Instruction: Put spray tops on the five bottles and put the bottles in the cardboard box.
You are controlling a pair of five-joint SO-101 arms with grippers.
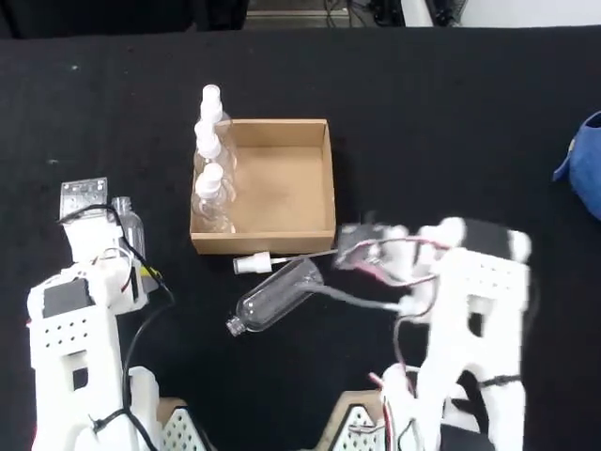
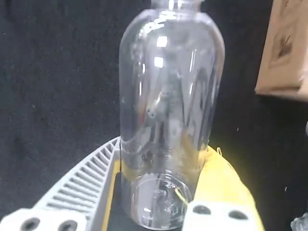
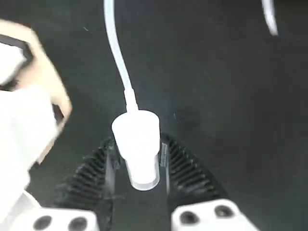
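**A:** What is the left arm doing with a bottle?

**B:** The left gripper (image 2: 163, 147) is clamped on the lower body of a clear bottle (image 2: 171, 91). The bottle is tipped over, close to lying, and its neck is bare. I'd say it is held steady like that so a top can go straight into it. It sits near the cardboard box (image 1: 272, 241), on its left.

**A:** And the box?

**B:** Three finished bottles (image 1: 210, 146), tops on, stand in a row along its left wall. Packed that close, they leave the rest of the floor for the last two.

**A:** What lies in front of it?

**B:** A loose spray top (image 1: 254, 265) lies on the table (image 1: 451, 113) just beside the front wall. Near it a second bare bottle (image 1: 277, 296) lies on its side, neck pointing away from the box. Both look set aside for the final round.

**A:** The right arm?

**B:** The right gripper (image 3: 138, 144) is closed on the cap of a gripped spray top (image 3: 136, 132). Its thin tube (image 3: 115, 48) sticks out ahead, free. That is likely so the tube can enter the tipped bottle's neck first. The tube's curve could make aiming fiddly.
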